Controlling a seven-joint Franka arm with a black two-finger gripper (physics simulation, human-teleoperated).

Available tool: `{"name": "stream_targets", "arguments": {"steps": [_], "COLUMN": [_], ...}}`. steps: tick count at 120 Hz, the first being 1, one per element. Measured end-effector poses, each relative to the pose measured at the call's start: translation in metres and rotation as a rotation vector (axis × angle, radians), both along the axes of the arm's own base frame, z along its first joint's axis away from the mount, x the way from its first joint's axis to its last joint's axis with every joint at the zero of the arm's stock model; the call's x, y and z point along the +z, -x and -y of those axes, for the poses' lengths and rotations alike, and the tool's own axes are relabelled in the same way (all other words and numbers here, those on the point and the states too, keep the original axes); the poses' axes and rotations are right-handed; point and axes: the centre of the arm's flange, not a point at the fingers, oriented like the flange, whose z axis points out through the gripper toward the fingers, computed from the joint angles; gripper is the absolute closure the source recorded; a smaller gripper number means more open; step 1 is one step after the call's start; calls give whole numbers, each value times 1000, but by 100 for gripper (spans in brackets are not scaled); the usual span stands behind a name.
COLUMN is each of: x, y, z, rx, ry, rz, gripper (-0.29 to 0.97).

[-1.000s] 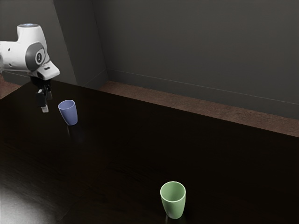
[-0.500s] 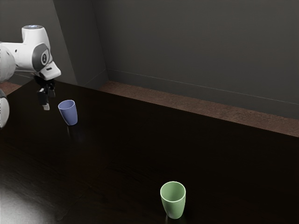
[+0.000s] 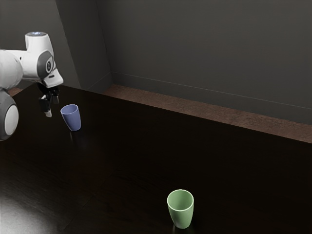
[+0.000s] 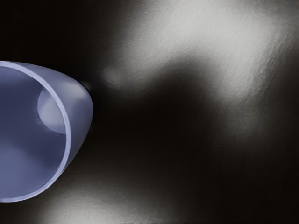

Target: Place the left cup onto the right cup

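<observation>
You had a glossy, dark wood table (image 3: pixel 146 161); on it, the blue cup (image 3: pixel 71 117) and green cup (image 3: pixel 180 208) looked smooth matt plastic.

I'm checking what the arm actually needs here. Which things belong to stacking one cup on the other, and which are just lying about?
Part of the job:
- blue cup, next to the gripper
- green cup, standing apart, near the front edge

Not part of it:
- dark table, which only bears the cups
- grey wall behind
</observation>
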Motion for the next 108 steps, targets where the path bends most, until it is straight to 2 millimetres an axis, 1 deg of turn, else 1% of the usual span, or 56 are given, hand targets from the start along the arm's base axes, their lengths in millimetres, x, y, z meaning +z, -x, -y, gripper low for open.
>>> {"name": "stream_targets", "arguments": {"steps": [10, 44, 54, 71, 83, 108], "x": [-5, -17, -20, -31, -38, -55], "y": [-1, -21, -29, -36, -39, -38], "z": [-2, 3, 8, 18, 22, 19], "rx": [-11, -77, -99, -127, -139, -133], "ry": [3, -8, -10, 2, 8, 33], "rz": [3, 21, 26, 30, 30, 28], "gripper": [0, 0, 0, 0, 0, 0]}}
